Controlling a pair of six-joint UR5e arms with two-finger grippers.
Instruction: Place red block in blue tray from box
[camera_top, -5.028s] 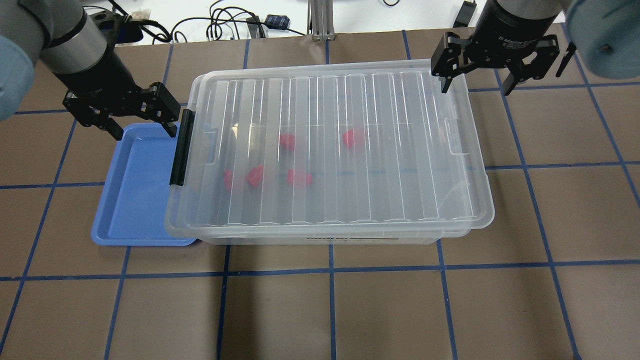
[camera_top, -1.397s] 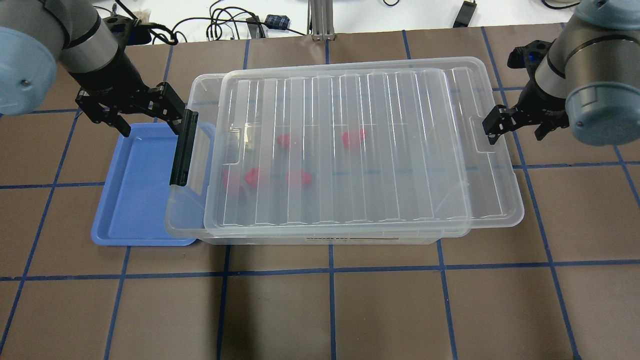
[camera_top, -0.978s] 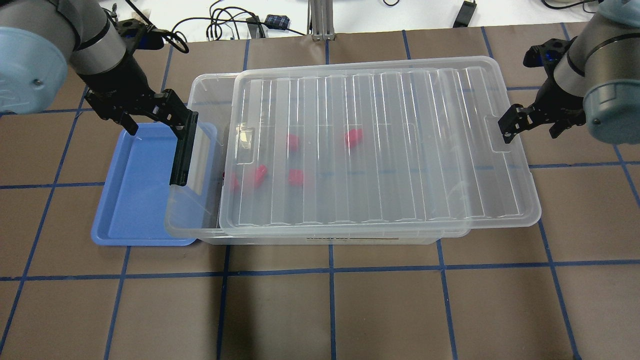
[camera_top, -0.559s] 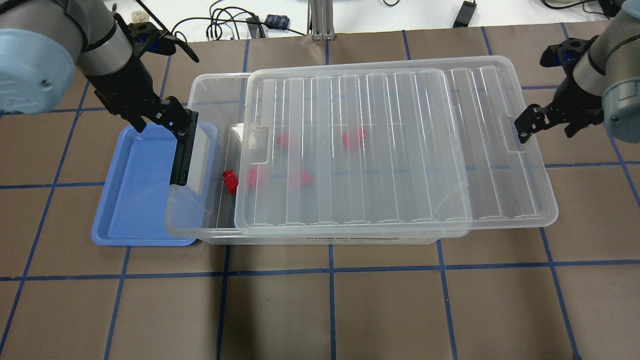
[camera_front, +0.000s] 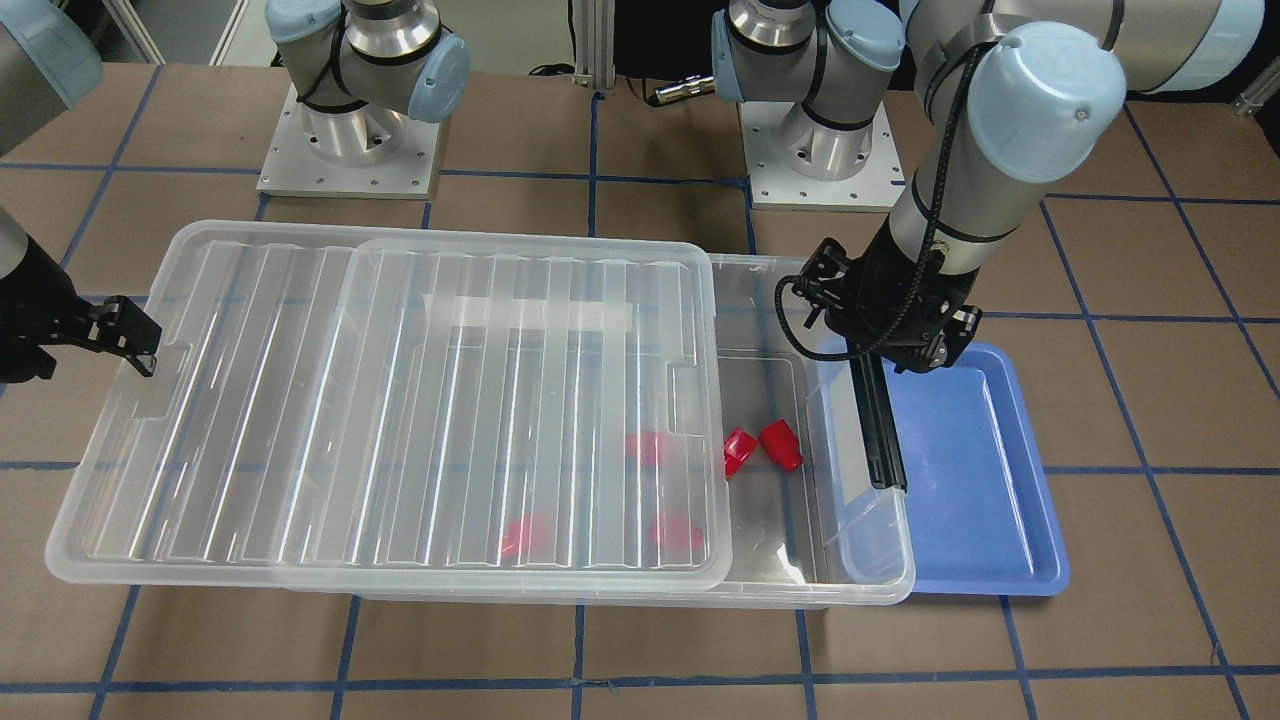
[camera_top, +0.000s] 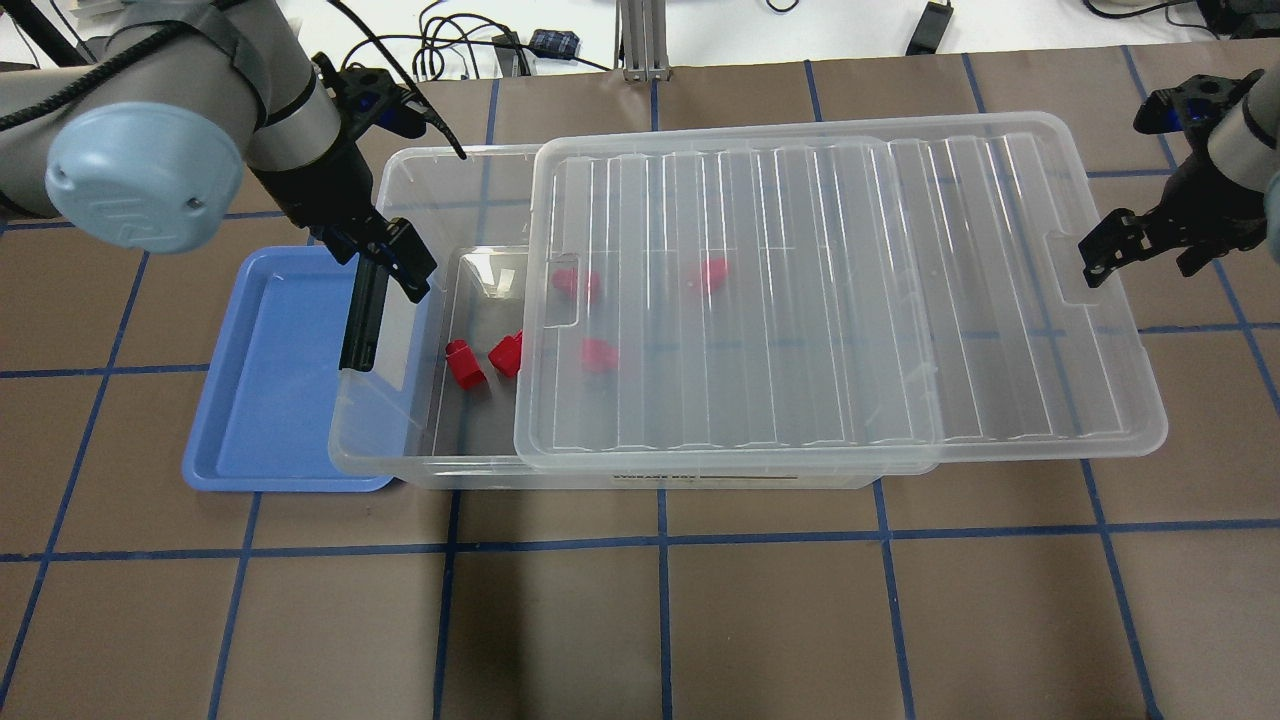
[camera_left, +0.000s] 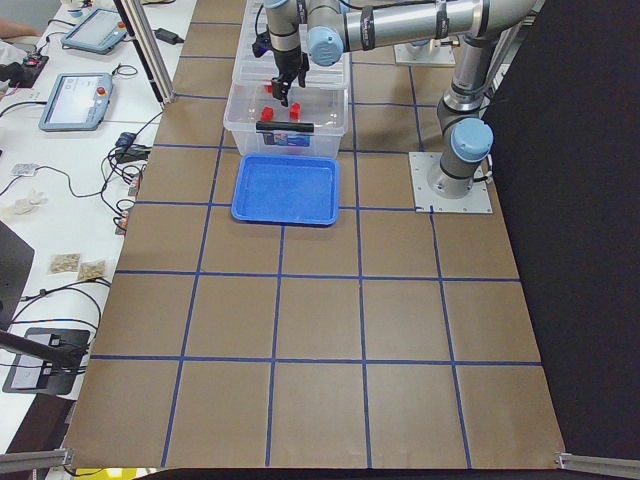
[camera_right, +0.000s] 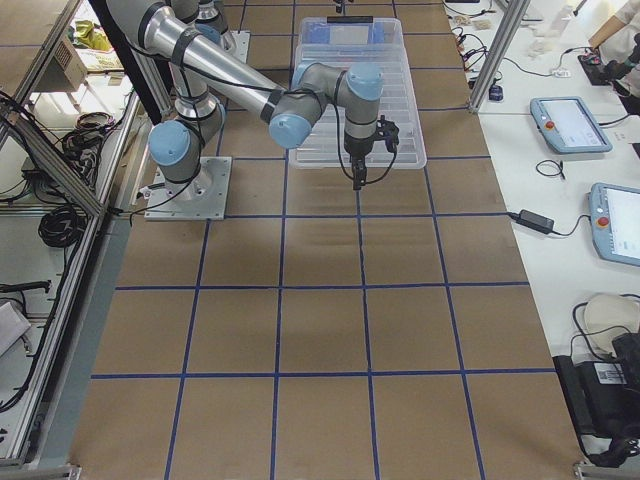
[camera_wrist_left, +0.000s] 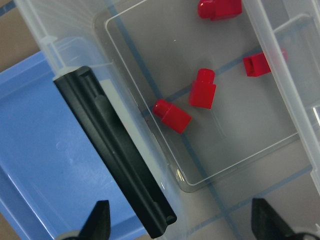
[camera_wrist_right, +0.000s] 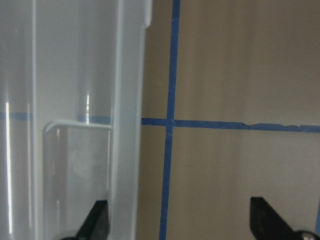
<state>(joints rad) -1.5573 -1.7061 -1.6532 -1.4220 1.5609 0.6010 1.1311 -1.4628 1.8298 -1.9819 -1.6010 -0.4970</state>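
The clear box stands mid-table with its ribbed lid slid off to the right. Two red blocks lie uncovered at the box's left end; three more show under the lid. The blue tray sits left of the box, empty. My left gripper is open above the box's left end by the black latch bar; its wrist view shows the red blocks below. My right gripper is open, one finger at the lid's right-edge notch.
Cables lie along the table's far edge. The two arm bases stand behind the box. The tray's right rim is tucked under the box's overhanging left end.
The lid has slid steadily to the right, along with my right gripper, uncovering the box's left end and two red blocks. My left gripper has moved right, from the tray to the box's end.
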